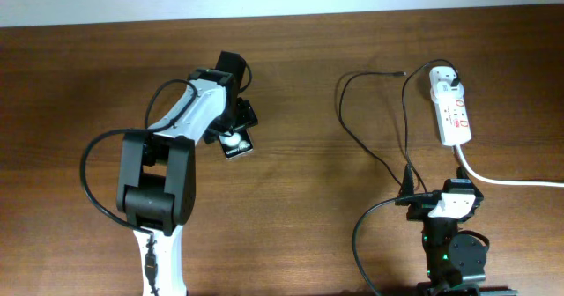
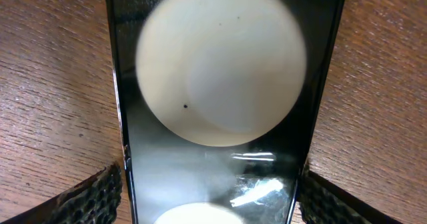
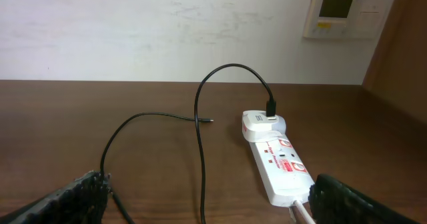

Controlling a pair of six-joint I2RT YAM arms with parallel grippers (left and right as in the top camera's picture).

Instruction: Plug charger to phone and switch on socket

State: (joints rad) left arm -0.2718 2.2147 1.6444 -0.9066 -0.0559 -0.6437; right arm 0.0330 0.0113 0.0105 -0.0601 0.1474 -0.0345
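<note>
Overhead and wrist views of a brown wooden table point(image 1: 291, 225) with two robot arms. The socket point(image 3: 283, 167), a white power strip with red markings, lies on the robot's right side of the table, its thick white cord point(image 1: 502, 181) trailing off past the edge of view. The charger point(image 3: 199, 151) has its white plug adapter point(image 3: 261, 124) seated at the socket's far end; its thin black cable loops away from the socket, and its connector tip point(image 3: 209, 121) lies free on the wood, beside the socket's far end. The phone point(image 1: 239, 145) is well apart from the socket, on the opposite side of the table. The left gripper point(image 2: 211, 184) has closed on the phone, one finger against each long edge. The right gripper point(image 3: 208, 184) sits near the socket's close end, jaws spread wide and holding nothing. Likely risks: the glossy phone could slip or twist in so narrow a pinch, and tugging the loose cable could drag the socket or pull the adapter out.
</note>
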